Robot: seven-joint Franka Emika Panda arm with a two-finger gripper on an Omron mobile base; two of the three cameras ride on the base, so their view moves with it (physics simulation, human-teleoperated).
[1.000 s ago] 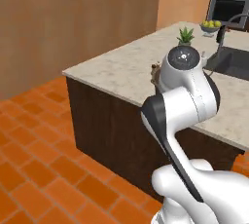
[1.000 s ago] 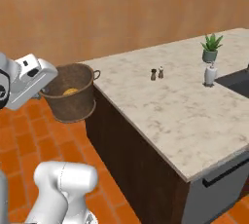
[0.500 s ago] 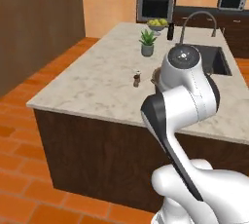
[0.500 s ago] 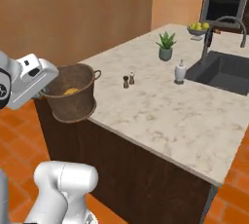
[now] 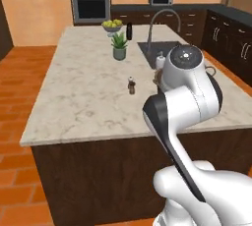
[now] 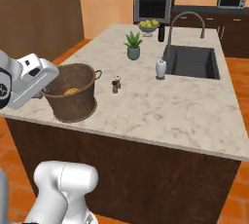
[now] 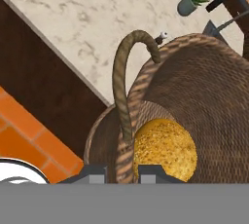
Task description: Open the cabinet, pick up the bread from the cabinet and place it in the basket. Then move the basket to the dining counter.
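Hand view shows gripper [image 7: 121, 172] pinching basket [image 7: 194, 86] rim, bread [image 7: 165, 149] inside.

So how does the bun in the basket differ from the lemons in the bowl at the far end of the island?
The bun is a single duller golden ball lying in the brown woven basket; the lemons are several, brighter yellow, piled in a bowl. The gripper holds the basket's rim, while the lemons sit far off. Both are roundish and yellow.

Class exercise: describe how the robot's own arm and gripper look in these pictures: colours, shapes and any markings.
The arm is built of glossy white rounded shells with dark grey to black bands at the joints and a round grey cap on one joint. The hand is a boxy white block; the gripper ends in two small dark, square-edged fingertips. No cables or lettering show.
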